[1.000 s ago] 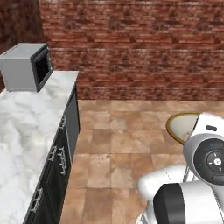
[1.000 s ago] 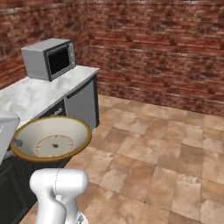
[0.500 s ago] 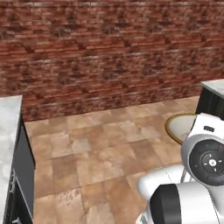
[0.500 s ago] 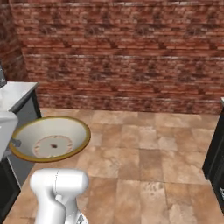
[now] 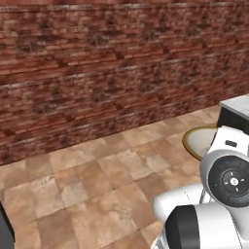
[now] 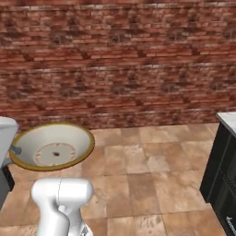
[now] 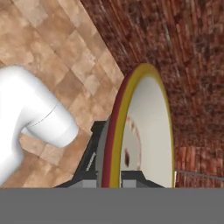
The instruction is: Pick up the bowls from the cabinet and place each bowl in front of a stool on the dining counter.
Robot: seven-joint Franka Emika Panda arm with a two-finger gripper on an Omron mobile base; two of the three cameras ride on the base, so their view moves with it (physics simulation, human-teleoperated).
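A wide shallow cream bowl point(image 6: 53, 146) with a tan rim hangs above the tiled floor, tilted toward the right base camera. My gripper point(image 6: 14, 150) is shut on its left rim. In the hand view the bowl point(image 7: 151, 131) stands edge-on, and the gripper point(image 7: 111, 175) pinches its rim between the two dark fingers point(image 7: 92, 154). In the left base view a slice of the bowl point(image 5: 198, 141) shows behind the white arm. The stools and the dining counter are out of view.
A red brick wall point(image 6: 120, 60) runs across the back, with brown floor tiles point(image 5: 97, 175) before it. A black base cabinet point(image 6: 223, 175) under a marble top stands at the right, and its corner point(image 5: 236, 111) also shows in the left base view.
The whole picture has swung as the base turned: the microwave and the left marble worktop have left both views. The bowl stays in the gripper, in the same place relative to the arm.
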